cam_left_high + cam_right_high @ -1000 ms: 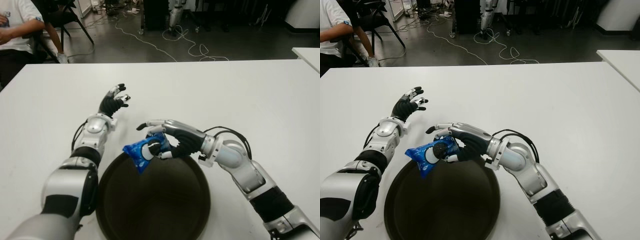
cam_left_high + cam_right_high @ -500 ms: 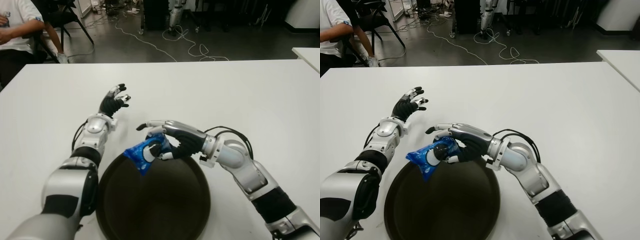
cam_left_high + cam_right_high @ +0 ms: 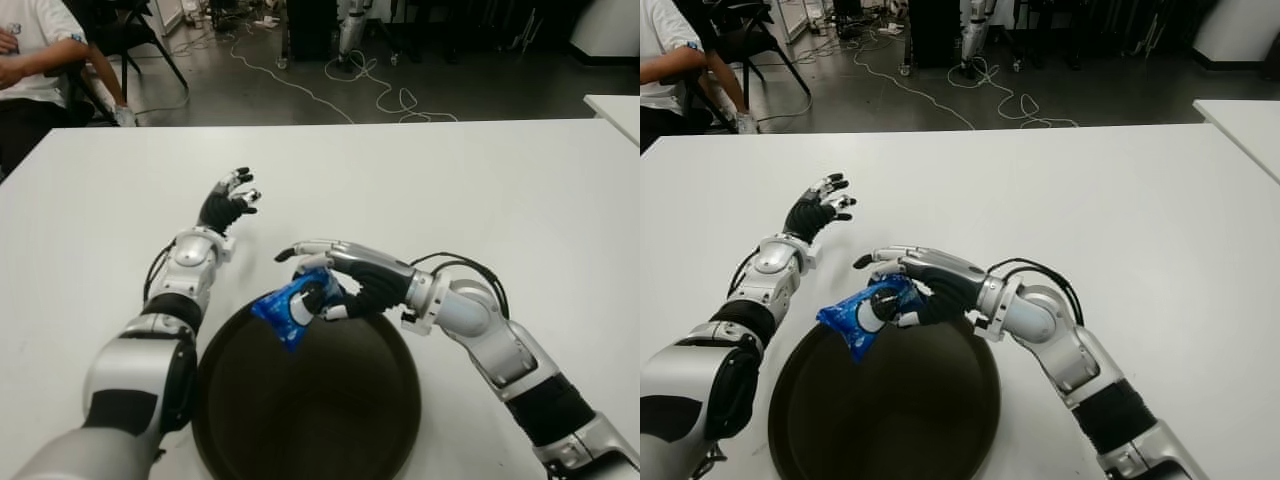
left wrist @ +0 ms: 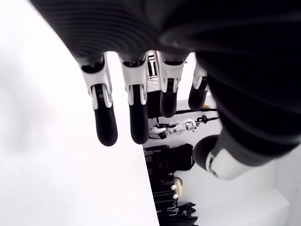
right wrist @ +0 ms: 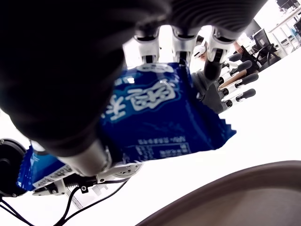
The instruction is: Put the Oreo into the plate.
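Nearest to me sat the dark round plate [image 3: 310, 410] at the table's near edge, its inside bare. Just over its far rim I had the right hand [image 3: 335, 285] gripping the Oreo packet [image 3: 283, 310], a blue wrapper pinched between thumb and curled fingers, with one end hanging down toward the plate's far-left rim. From the head cameras I could not tell whether that hanging end touched the plate. The right wrist view showed the wrapper [image 5: 155, 117] pressed against the palm, fingers [image 5: 180, 44] reaching over its top edge, and the plate's rim [image 5: 244, 183] below it.

Farther out and to the left, my left hand [image 3: 228, 203] showed above the white table [image 3: 480, 190], well apart from the packet, fingers spread and holding nothing; its wrist view showed the fingers [image 4: 104, 120] extended with no object among them.

Beyond the table's far edge lay a dark floor with loose cables [image 3: 370, 85], and a seated person [image 3: 30, 60] in a white shirt at the far left.
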